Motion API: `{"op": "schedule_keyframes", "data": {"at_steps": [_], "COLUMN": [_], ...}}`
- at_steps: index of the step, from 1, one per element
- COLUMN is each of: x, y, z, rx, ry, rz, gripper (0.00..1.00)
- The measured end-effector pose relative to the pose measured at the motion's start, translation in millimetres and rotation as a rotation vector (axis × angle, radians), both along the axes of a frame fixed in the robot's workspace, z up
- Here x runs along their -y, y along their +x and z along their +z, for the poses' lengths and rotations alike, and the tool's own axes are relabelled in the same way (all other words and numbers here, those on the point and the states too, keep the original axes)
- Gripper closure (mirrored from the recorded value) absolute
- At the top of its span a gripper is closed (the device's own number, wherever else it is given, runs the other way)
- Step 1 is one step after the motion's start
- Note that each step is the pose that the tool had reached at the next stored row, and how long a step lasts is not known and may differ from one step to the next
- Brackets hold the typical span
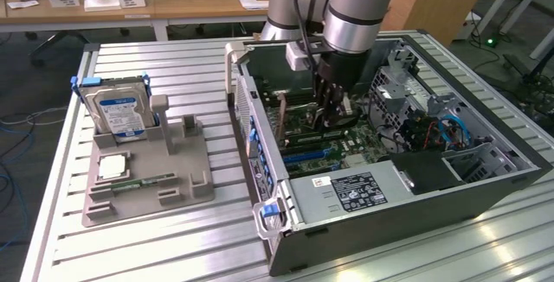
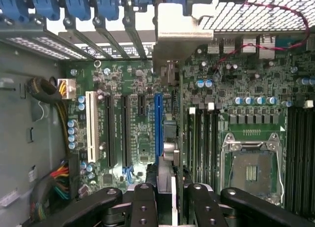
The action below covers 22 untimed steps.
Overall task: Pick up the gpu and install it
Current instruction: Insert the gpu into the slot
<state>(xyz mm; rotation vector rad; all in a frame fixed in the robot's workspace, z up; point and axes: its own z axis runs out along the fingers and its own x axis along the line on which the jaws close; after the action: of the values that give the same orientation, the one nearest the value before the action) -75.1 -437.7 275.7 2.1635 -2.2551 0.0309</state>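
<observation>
Checking in from the remote desk. In the centre of the exterior view the arm reaches straight down into the open computer case (image 1: 390, 220), which lies on its side on the slatted worktop (image 1: 173, 249). The tool (image 1: 333, 115) is down low over the motherboard.

On the wrist view the tool (image 2: 170, 190) is clenched on the gpu (image 2: 177, 40), one finger on each face of the card. I'm seeing the card edge-on, with its silver bracket at the far end, up against the row of rear slot openings with the blue clips. The card runs just beside the long blue slot (image 2: 158, 123) and parallel to it. Whether its edge is actually touching a slot, I can't tell from here. The bare CPU socket (image 2: 251, 170) sits off to the other side of the card, past the memory slots.

Over on the exterior view's left, the grey parts holder (image 1: 186, 185) has the hard drive (image 1: 119, 110) standing upright in it and the memory stick (image 1: 143, 182) lying flat near its front, both well apart from the case.
</observation>
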Motion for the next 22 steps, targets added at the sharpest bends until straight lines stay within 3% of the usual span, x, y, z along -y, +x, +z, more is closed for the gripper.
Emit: {"op": "schedule_keyframes", "data": {"at_steps": [8,18,21,22], "x": [0.0,0.5,0.4,0.4], "y": [-3.2,-4.5,-4.6,-4.6], "z": [-10.0,-11.1,-11.6,-11.6], "rx": [0.0001,0.0001,0.0002,0.0002], "ry": [-0.0001,-0.0001,0.0085,0.0084], "rz": [-0.003,-0.003,-0.003,-0.003], "gripper": [0.72,0.72,0.72,0.72]}}
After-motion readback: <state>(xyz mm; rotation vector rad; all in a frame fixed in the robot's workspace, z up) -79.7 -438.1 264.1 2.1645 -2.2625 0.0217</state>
